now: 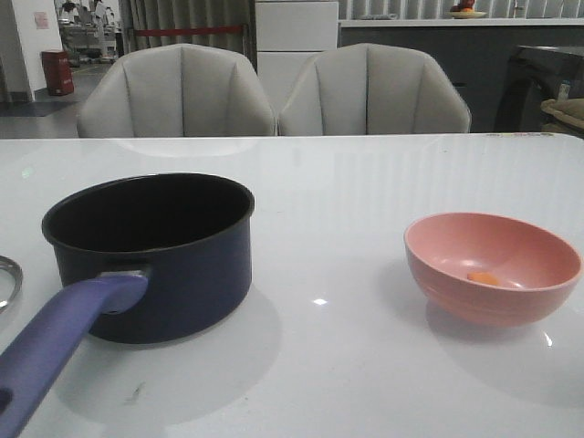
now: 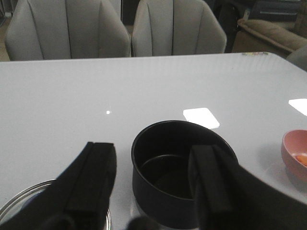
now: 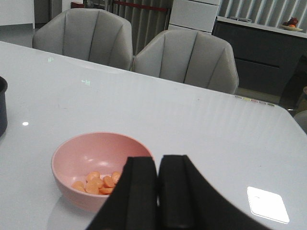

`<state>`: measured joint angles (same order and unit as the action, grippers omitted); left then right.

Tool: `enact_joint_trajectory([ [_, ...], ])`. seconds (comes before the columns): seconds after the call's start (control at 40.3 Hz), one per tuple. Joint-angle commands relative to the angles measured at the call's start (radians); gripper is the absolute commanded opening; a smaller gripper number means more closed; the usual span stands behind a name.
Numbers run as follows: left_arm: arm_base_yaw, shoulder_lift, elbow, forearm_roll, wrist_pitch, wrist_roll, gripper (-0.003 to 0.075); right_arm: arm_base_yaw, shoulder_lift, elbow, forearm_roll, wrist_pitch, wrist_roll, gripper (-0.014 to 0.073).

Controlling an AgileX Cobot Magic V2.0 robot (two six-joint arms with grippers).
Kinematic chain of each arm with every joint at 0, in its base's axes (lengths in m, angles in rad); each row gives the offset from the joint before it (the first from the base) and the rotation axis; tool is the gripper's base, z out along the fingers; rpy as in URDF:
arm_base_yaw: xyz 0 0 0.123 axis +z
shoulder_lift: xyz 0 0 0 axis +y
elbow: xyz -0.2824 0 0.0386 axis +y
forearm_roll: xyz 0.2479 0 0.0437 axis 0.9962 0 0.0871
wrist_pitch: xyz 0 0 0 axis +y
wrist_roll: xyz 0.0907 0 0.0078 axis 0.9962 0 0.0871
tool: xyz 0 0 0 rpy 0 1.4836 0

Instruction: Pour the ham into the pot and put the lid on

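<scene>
one pot (image 1: 155,251); one bowl (image 1: 493,267); several ham (image 3: 98,182) slices; left claw (image 2: 153,184) released; right claw (image 3: 158,191) clenched

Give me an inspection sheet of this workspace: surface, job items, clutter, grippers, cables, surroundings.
Surface: glossy white table, bare apart from the job items, with light reflections.
Pot: upright on the left, empty black inside, handle toward the camera.
Ham: several orange slices inside the pink bowl, on the right.
Lid: only a steel rim edge shows at the far left of the front view.
Clutter: nothing seen.
Left gripper: open, short of the pot.
Right gripper: shut, holding nothing, near the bowl.
Cables: nothing seen.
Surroundings: two grey chairs behind the table, cabinets beyond.
</scene>
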<state>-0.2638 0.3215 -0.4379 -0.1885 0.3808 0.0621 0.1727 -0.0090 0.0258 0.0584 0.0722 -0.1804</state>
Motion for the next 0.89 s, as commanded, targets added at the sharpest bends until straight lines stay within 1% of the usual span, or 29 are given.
enact_joint_trajectory([
  [0.0, -0.008, -0.060, 0.020, -0.010, -0.096, 0.002, 0.0386, -0.006, -0.020, 0.010, 0.002, -0.090, -0.003, 0.0150],
  [0.074, -0.008, -0.101, 0.052, -0.010, -0.096, 0.002, 0.0386, -0.006, -0.020, 0.010, 0.013, -0.115, 0.010, 0.0150],
  [0.198, -0.008, -0.139, 0.073, -0.008, -0.126, 0.002, 0.0386, -0.006, -0.020, -0.008, 0.087, -0.250, 0.103, 0.0150],
  [0.248, -0.008, -0.144, 0.075, 0.002, -0.124, 0.002, 0.0386, -0.006, -0.017, -0.037, 0.096, -0.250, 0.106, 0.0150],
  [0.298, -0.008, -0.144, 0.075, 0.007, -0.122, 0.002, 0.0386, -0.005, -0.003, -0.074, 0.096, -0.215, 0.106, 0.0150],
  [0.372, -0.008, -0.144, 0.075, 0.008, -0.117, 0.002, 0.0386, -0.005, 0.049, -0.146, 0.096, -0.095, 0.106, 0.0150],
  [0.521, -0.008, -0.144, 0.075, 0.020, -0.120, 0.002, 0.0386, -0.005, 0.244, -0.331, 0.096, 0.142, 0.106, 0.0150],
  [0.595, -0.008, -0.144, 0.075, 0.020, -0.120, 0.002, 0.0385, -0.005, 0.337, -0.398, 0.105, 0.232, 0.107, 0.0150],
  [0.67, -0.008, -0.144, 0.077, 0.020, -0.120, 0.002, 0.0385, -0.005, 0.406, -0.445, 0.115, 0.272, 0.107, 0.0150],
  [0.794, -0.008, -0.144, 0.077, 0.020, -0.123, 0.002, 0.0385, -0.005, 0.482, -0.454, 0.118, 0.235, 0.109, 0.0150],
  [0.868, -0.008, -0.144, 0.077, 0.020, -0.123, 0.002, 0.0385, -0.005, 0.510, -0.454, 0.120, 0.238, 0.111, 0.0152],
])
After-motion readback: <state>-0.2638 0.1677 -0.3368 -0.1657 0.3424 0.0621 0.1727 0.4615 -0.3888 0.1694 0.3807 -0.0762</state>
